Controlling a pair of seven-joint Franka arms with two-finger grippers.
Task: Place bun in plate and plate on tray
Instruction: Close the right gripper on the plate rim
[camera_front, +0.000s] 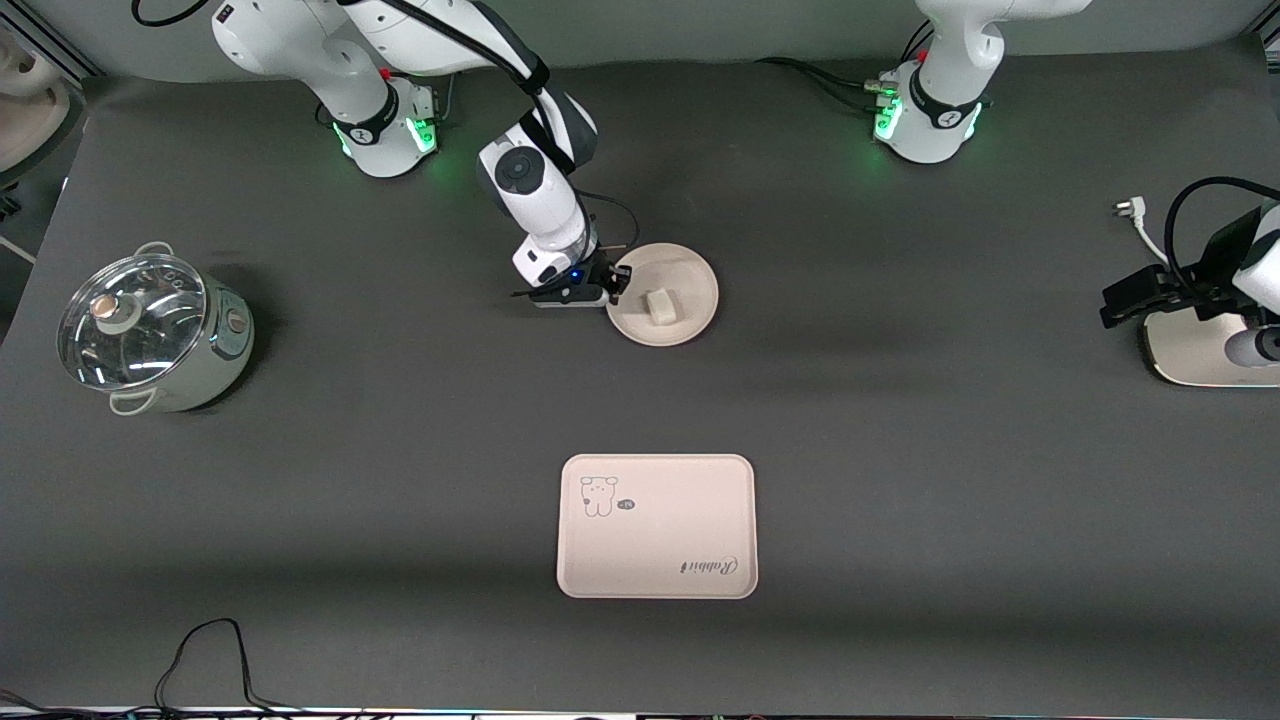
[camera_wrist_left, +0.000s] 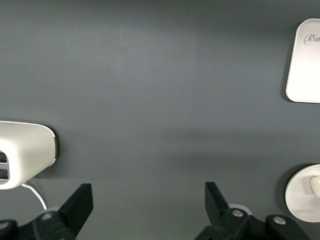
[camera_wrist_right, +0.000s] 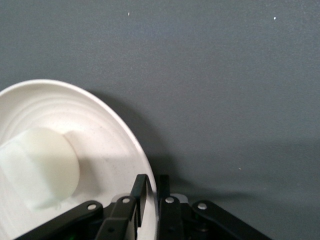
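The round cream plate (camera_front: 690, 268) lies on the dark table, nearer the robots than the tray. The small cream-white bun (camera_front: 660, 304) lies in it. My right gripper (camera_front: 620, 283) is closing on the plate's rim at the edge toward the right arm's end. In the right wrist view one finger (camera_wrist_right: 141, 192) is inside the plate (camera_wrist_right: 110, 145), the other is outside, and the bun (camera_wrist_right: 42, 167) is beside them. The rectangular tray (camera_front: 660, 550) with bear and "Rabbit" print lies nearer the front camera. My left gripper (camera_front: 1120, 305) waits open and empty at the left arm's end (camera_wrist_left: 148, 192).
A white electric pot with a glass lid (camera_front: 150, 330) stands at the right arm's end of the table. A beige-white device (camera_front: 1195, 355) with a plug and cable (camera_front: 1135, 215) sits under the left arm. A black cable (camera_front: 210, 650) loops at the front edge.
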